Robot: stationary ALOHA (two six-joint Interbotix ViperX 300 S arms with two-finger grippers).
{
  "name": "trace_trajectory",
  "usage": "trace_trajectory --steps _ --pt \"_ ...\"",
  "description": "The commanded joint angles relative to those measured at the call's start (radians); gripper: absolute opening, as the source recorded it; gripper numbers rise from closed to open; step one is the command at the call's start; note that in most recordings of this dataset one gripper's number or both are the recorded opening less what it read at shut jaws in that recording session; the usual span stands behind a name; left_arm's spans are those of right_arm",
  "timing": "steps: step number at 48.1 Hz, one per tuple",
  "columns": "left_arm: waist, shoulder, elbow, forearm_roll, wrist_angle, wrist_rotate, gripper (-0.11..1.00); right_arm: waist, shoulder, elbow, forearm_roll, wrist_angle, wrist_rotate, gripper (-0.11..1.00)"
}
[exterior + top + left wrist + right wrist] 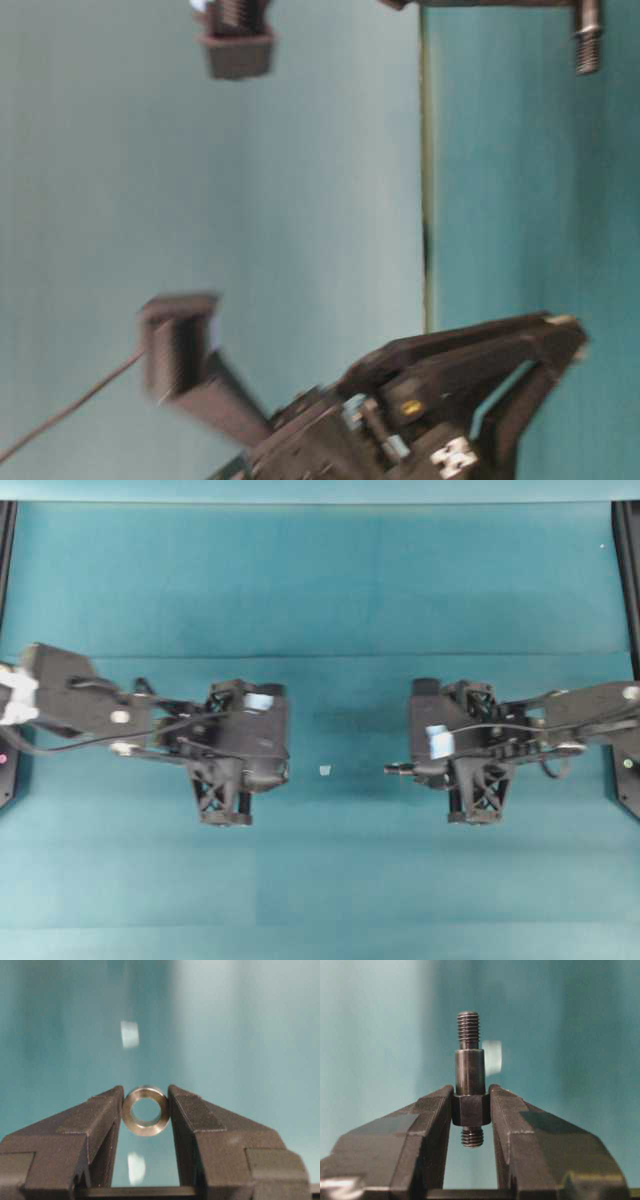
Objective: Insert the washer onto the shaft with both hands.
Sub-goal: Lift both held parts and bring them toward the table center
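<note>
the left gripper (145,1110) pinches the washer (145,1110), hole showing; the right gripper (472,1110) clamps the shaft (469,1077) by its collar, threaded tip free. line hole and tip up squarely, then close in slowly.

Robot lab bench — teal mat (330,590), black frame rails (628,580).

view: sideways, blurred | gripper (560,335): black, at bottom, over teal table (520,200) | shaft (588,40): threaded end pointing down at top right | dark bracket (238,45): top left
</note>
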Motion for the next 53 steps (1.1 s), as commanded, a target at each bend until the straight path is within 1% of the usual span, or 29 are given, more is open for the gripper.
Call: trace_trajectory --steps 1,4,11,21,25,30,38,53 --pt "0.002 -0.046 0.040 0.002 -0.118 -0.011 0.37 0.002 -0.035 0.020 0.003 -0.072 0.008 0.00" --pt "0.002 -0.064 0.069 0.002 -0.179 -0.012 0.37 0.002 -0.051 0.041 0.002 -0.112 0.008 0.00" --pt "0.002 -0.089 0.117 0.002 -0.272 -0.012 0.37 0.002 -0.075 0.081 0.002 -0.183 0.006 0.00" --pt "0.002 -0.087 0.127 0.002 -0.367 -0.014 0.37 0.014 -0.086 0.112 0.003 -0.282 0.011 0.00" --pt "0.002 -0.084 0.127 0.000 -0.408 -0.015 0.37 0.018 -0.084 0.124 0.015 -0.330 0.011 0.00" --pt "0.002 -0.077 0.127 0.000 -0.451 -0.021 0.37 0.025 -0.084 0.137 0.043 -0.383 0.011 0.00" --pt "0.002 -0.064 0.129 0.000 -0.514 -0.041 0.37 0.032 -0.083 0.150 0.049 -0.419 0.011 0.00" --pt "0.000 -0.051 0.127 0.002 -0.557 -0.064 0.37 0.032 -0.081 0.152 0.049 -0.459 0.011 0.00"
